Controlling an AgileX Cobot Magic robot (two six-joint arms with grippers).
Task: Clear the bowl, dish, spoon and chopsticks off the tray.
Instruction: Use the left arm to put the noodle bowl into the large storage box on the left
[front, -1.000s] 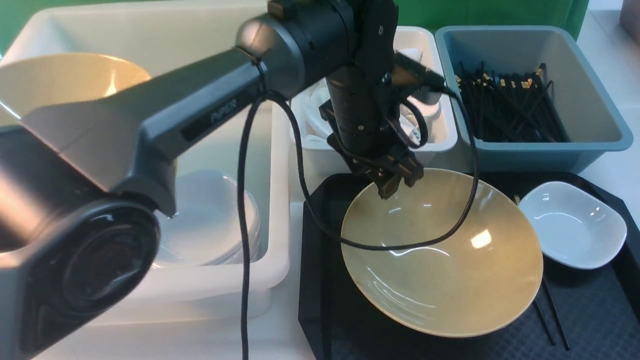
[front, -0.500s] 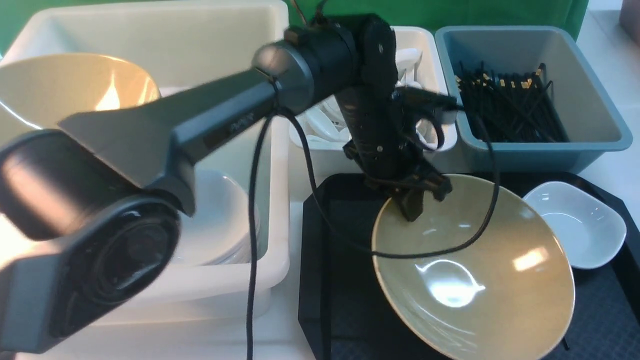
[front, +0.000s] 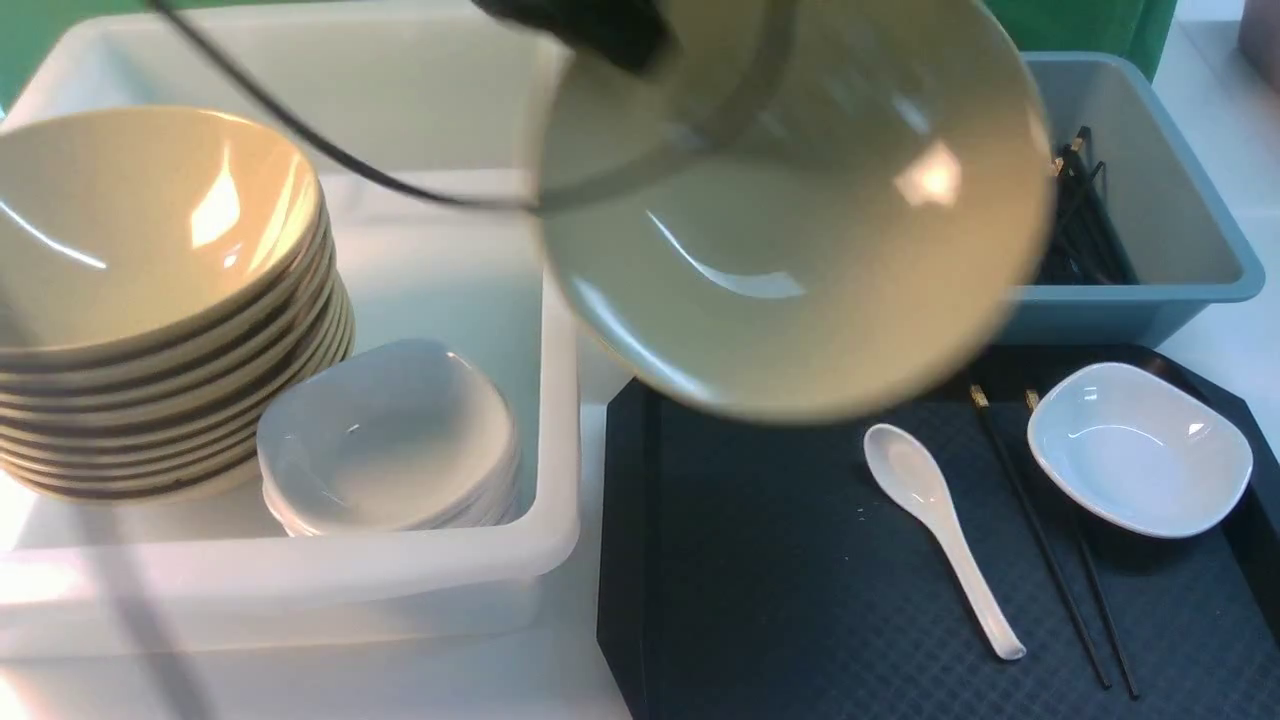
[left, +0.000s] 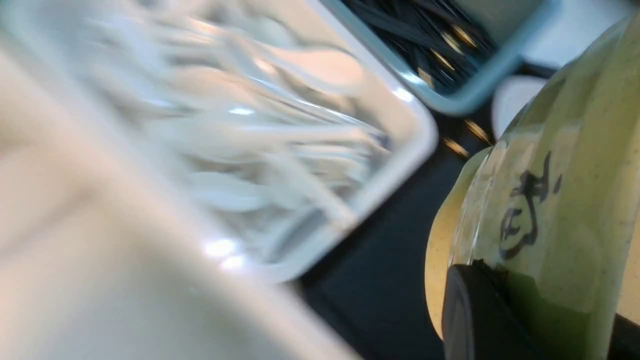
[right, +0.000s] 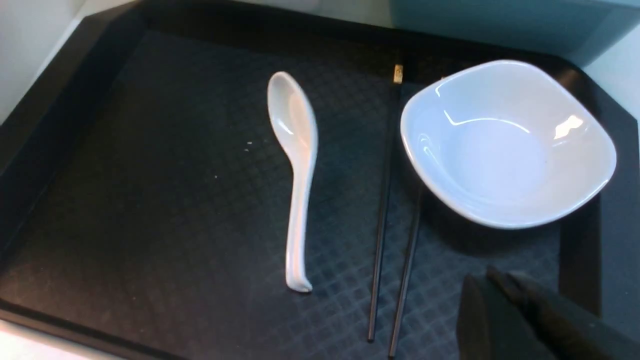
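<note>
Tray (front: 760, 560): black, rectangular, with cut corners, a raised rim and a diamond-textured floor.

Bowl (front: 800, 220): olive-yellow and glossy. It hangs in the air above the tray's far left part, tilted and motion-blurred.

Spoon (front: 940, 530): white. It lies near the tray's middle, hollow side up, scoop toward the far rim.

Chopsticks (front: 1040, 540): black pair just right of the spoon, gold-banded ends toward the far rim.

Dish (front: 1140, 460): white, rounded-square, upright and empty. It sits in the tray's far right corner, overlapping one stick.

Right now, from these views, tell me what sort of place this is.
Probably a canteen-style dish-return or tableware sorting station, maybe a mock-up. A stack of matching bowls stands in a white tub beside stacked white dishes, a grey-blue tub holds many black chopsticks, and a black tray lies alongside.
</note>
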